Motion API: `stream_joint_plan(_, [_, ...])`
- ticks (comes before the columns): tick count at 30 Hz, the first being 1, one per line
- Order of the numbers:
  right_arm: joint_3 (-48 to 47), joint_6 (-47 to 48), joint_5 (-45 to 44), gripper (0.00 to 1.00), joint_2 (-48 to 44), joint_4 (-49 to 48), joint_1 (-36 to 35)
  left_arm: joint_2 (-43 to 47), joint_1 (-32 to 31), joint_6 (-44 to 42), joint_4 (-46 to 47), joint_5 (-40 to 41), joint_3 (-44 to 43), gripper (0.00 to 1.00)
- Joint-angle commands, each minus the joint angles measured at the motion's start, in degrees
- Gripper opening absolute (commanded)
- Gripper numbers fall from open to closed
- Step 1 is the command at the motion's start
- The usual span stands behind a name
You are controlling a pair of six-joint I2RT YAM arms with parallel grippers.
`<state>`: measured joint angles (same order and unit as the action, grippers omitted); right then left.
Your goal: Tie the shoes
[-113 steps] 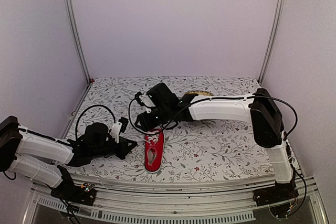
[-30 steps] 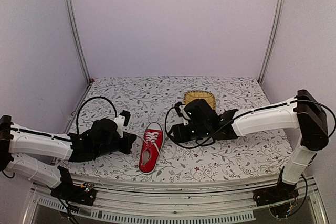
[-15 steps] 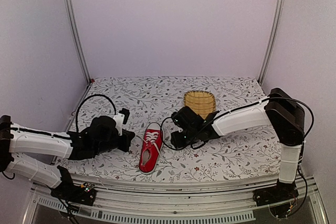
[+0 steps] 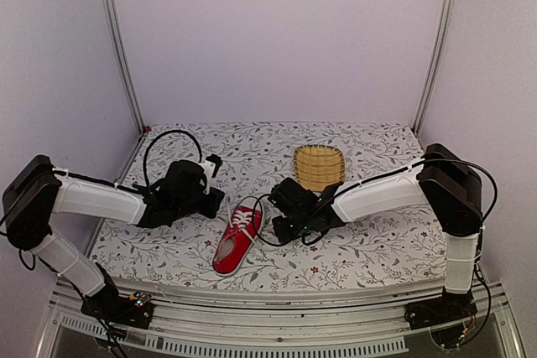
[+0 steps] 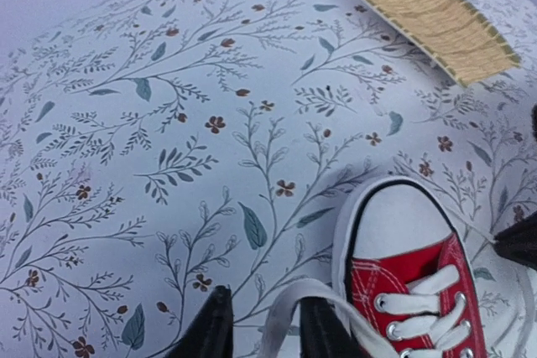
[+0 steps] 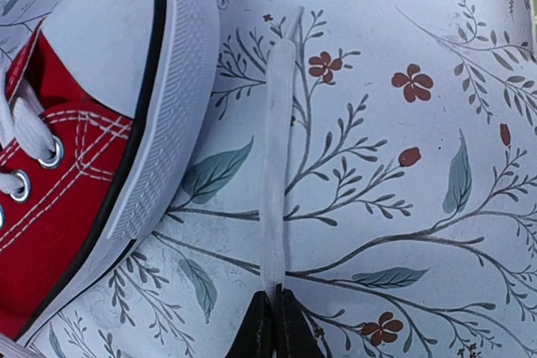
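**White lace (image 6: 275, 165) pinched in the right claw (image 6: 270, 329); left claw (image 5: 268, 333) parted around a second strand**

The right claw's two black fingertips are pressed together with no gap, and the white lace disappears between them, so this claw is clamped on the lace. From that pinch the lace runs flat and nearly straight across the floral surface (image 6: 403, 207), away from the claw. It passes close beside the ribbed rubber sole of the red sneaker (image 6: 59, 173) without touching it. The sneaker's white toe cap (image 6: 101, 23) fills the upper left of the right wrist view. Below it are red canvas, white stitching, metal eyelets and crossed lacing.

The left claw's fingers (image 5: 211, 329) stand apart. A second lace strand (image 5: 281, 312) curves up through the gap between them. It lies closer to one finger than the other, and whether it touches either cannot be told. It is not squeezed. Just past these fingers is the toe of the sneaker, its eyelets and lacing facing up. Well apart from it, a yellow woven basket (image 5: 436, 23) lies in the far corner of the left wrist view.

From above, the sneaker rests on its sole on the surface between the two claws. Its toe points toward the far side and its heel angles toward the near edge and the left. The left claw is just beside the toe end on the left, and the right claw is just beside it on the right. The lace is untied, with one end drawn out to each side. The basket sits farther back, beyond the right arm.
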<state>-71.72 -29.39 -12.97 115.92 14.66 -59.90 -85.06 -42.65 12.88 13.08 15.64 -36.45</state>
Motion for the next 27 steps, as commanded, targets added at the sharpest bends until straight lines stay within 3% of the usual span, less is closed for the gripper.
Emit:
stream_joint_plan(1, [1.8, -2.7, -2.7, 0.02, -1.8, 2.0, -0.1, -6.5, 3.0, 4.5, -5.1, 8.0, -6.2, 0.39])
stream_joint_plan(6, [4.2, -3.7, -3.2, 0.02, -4.9, 1.4, -0.1, -7.2, 4.9, 12.9, -9.6, 7.8, -6.8, 0.70])
stream_joint_plan(10, [5.2, -3.6, -3.6, 0.02, -6.2, 1.2, -0.1, -3.4, 5.5, 16.6, -11.5, 1.4, -5.3, 0.80])
stream_joint_plan(13, [5.5, -3.6, -3.8, 0.02, -6.9, 1.1, -0.2, -0.1, 6.1, 19.7, -13.0, -4.8, -4.0, 0.78])
stream_joint_plan(18, [5.8, -3.7, -3.7, 0.02, -7.2, 0.5, -0.1, 4.5, 6.4, 28.5, -4.3, -17.6, -0.1, 0.73])
stream_joint_plan(27, [7.1, -4.4, -4.3, 0.02, -9.5, -0.3, -0.2, -4.6, 6.3, 29.1, -2.8, -28.9, -6.9, 0.72])
